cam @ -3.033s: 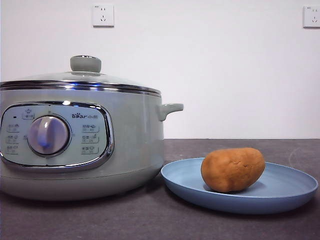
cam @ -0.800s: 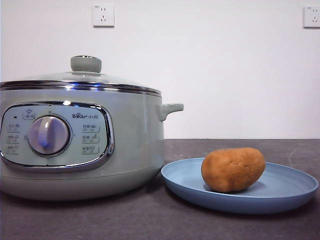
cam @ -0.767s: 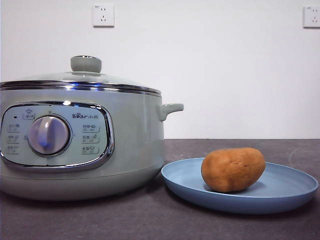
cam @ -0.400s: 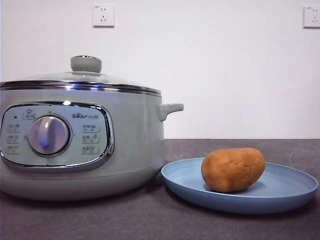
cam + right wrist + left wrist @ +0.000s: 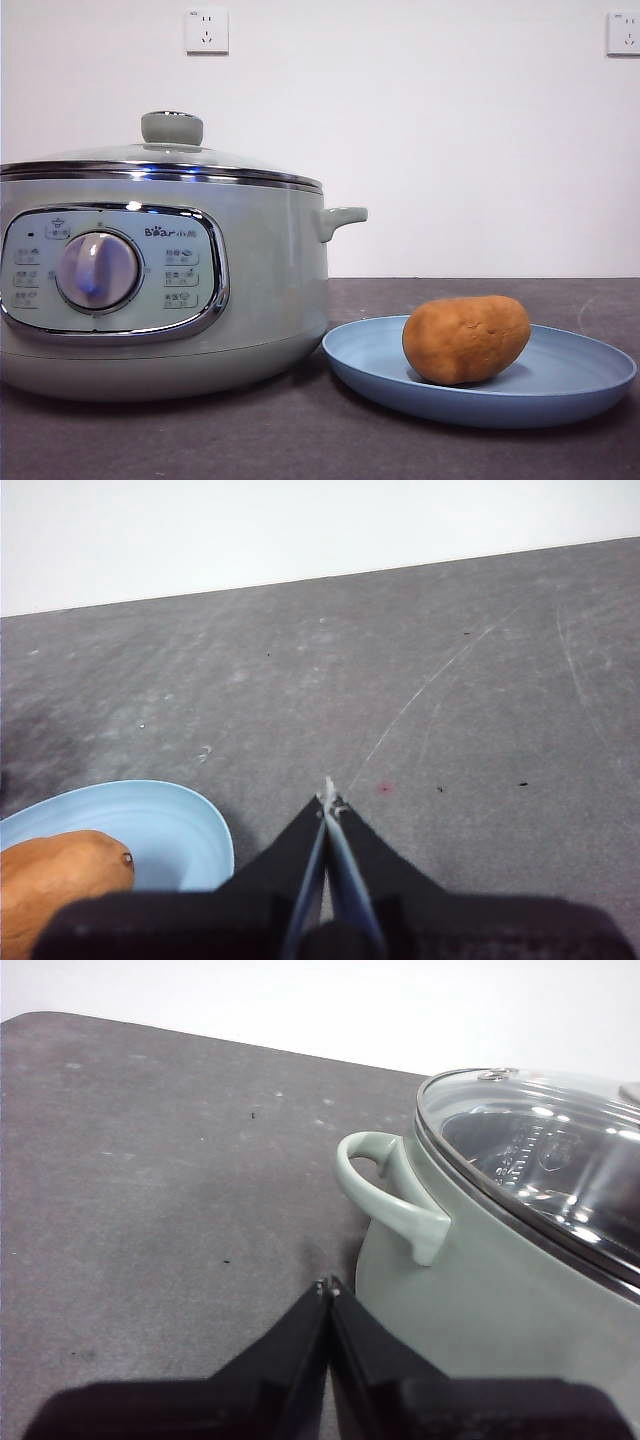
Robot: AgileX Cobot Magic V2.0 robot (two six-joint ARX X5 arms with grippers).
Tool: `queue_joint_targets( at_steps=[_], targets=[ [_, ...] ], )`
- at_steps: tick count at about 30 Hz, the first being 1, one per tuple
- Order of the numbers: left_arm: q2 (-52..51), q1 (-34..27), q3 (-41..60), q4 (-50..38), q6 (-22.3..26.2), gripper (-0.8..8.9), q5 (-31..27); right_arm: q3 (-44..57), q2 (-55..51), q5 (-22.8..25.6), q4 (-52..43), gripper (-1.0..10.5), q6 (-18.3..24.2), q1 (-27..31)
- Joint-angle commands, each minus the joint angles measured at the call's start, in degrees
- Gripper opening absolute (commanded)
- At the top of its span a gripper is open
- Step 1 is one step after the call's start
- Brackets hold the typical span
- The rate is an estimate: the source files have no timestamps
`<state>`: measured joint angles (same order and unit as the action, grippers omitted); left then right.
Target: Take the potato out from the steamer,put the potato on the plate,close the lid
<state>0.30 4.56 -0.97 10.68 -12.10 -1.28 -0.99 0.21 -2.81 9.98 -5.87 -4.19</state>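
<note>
Nothing changes across recent front views. Potato [image 5: 466, 339] rests on plate [image 5: 560, 385], lower right; lid [image 5: 170, 150] sits on steamer [image 5: 265, 290], left. My left claw [image 5: 328, 1288] and right claw [image 5: 327, 798] clenched, empty. Task looks complete.

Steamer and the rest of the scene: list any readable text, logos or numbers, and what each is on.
"Bear": brand logo on the control panel of the steamer, followed by small characters too blurred to read.
Button labels around the dial: small icons and characters, too small to read.
Embossed marks on the lid in the left wrist view: blurred, unreadable.
Potato, plate, wall sockets: no text visible.
</note>
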Motion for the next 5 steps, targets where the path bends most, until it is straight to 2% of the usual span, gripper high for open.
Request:
queue_joint_targets(
  at_steps=[1,5],
  targets=[
    [-0.1,-0.2,0.8,-0.3,0.3,-0.03,-0.1,0.7,-0.1,0.1,0.4,0.0,-0.5,-0.2],
    [-0.1,-0.2,0.8,-0.3,0.3,-0.03,-0.1,0.7,-0.1,0.1,0.4,0.0,-0.5,-0.2]
  ],
)
